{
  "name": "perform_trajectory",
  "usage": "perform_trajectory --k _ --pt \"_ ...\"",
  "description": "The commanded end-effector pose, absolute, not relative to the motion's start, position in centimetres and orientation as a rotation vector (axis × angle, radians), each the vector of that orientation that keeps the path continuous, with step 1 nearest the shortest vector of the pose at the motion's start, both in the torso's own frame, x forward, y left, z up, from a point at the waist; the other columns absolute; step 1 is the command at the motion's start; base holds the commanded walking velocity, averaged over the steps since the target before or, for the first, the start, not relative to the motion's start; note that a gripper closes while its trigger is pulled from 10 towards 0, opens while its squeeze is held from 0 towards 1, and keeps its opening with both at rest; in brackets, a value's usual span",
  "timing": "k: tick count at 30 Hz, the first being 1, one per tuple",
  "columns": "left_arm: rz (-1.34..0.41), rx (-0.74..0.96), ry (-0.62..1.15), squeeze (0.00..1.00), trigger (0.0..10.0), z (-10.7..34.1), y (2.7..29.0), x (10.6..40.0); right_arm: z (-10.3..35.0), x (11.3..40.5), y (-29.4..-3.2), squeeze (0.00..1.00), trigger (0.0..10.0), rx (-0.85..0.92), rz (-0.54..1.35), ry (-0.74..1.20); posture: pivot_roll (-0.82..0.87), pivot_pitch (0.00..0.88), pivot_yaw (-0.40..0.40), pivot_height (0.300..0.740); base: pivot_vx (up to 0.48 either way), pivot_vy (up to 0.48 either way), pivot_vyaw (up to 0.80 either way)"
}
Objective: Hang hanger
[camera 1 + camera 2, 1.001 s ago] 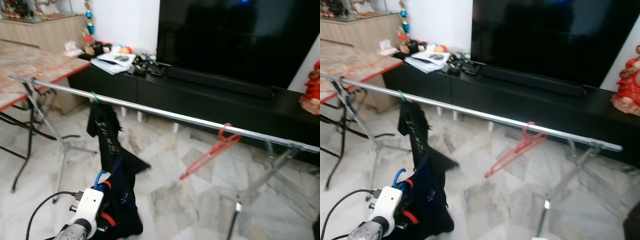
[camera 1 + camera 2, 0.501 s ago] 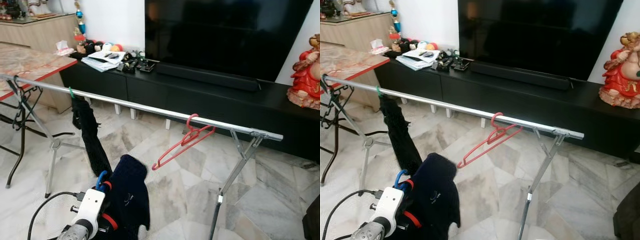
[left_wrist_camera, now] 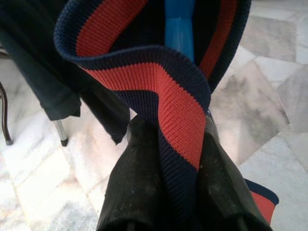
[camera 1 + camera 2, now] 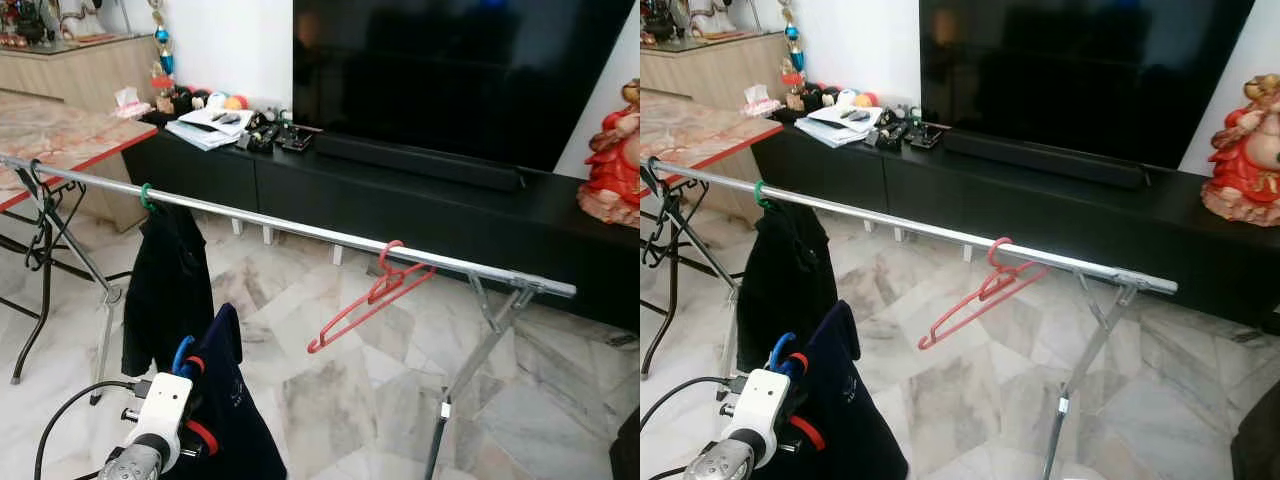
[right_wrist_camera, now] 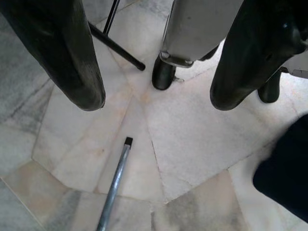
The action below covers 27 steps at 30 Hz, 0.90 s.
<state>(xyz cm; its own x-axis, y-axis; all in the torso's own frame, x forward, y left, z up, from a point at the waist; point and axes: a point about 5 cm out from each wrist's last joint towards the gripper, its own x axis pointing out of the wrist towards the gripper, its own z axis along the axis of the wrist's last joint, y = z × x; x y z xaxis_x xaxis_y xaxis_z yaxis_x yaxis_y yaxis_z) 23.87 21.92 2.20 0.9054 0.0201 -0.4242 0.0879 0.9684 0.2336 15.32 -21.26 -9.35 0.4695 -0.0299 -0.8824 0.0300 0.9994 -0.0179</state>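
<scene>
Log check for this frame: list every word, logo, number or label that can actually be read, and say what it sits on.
No text here can be read.
Small pale mark on the navy garment held by the left gripper: too small to read.
Papers on the black TV console: print too small and blurred.
Tissue packet on the marble-top table: no legible label.

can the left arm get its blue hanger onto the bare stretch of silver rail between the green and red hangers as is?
Probably yes. The left gripper clamps the navy-and-red garment on its blue plastic hanger below the silver metal rail. Nothing hangs between the green hanger and red hanger; it must lift well up first.
</scene>
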Motion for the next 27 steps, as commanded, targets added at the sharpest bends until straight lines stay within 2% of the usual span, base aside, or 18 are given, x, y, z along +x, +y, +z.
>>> perform_trajectory --k 1,18,22,27 --pt "-0.013 0.249 0.381 0.0 10.0 3.43 22.19 24.59 -9.22 15.68 -21.25 0.0 10.0 -0.008 -0.027 1.078 0.18 0.0 -0.012 0.74 0.375 0.0 0.0" --pt "-0.019 0.25 0.377 0.0 10.0 3.54 22.27 24.68 -9.17 15.81 -21.1 0.0 10.0 -0.014 0.005 1.078 0.19 0.0 -0.013 0.74 0.388 0.0 0.07" --pt "-0.063 0.257 0.387 0.0 10.0 3.51 21.94 24.74 -9.18 15.78 -21.14 0.0 10.0 -0.016 0.004 1.081 0.19 0.0 -0.012 0.74 0.374 0.0 0.0" --pt "-0.107 0.297 0.382 0.0 10.0 3.63 21.82 24.67 -9.19 15.79 -21.12 0.0 10.0 -0.016 0.009 1.084 0.19 0.0 -0.015 0.74 0.053 0.0 0.0"
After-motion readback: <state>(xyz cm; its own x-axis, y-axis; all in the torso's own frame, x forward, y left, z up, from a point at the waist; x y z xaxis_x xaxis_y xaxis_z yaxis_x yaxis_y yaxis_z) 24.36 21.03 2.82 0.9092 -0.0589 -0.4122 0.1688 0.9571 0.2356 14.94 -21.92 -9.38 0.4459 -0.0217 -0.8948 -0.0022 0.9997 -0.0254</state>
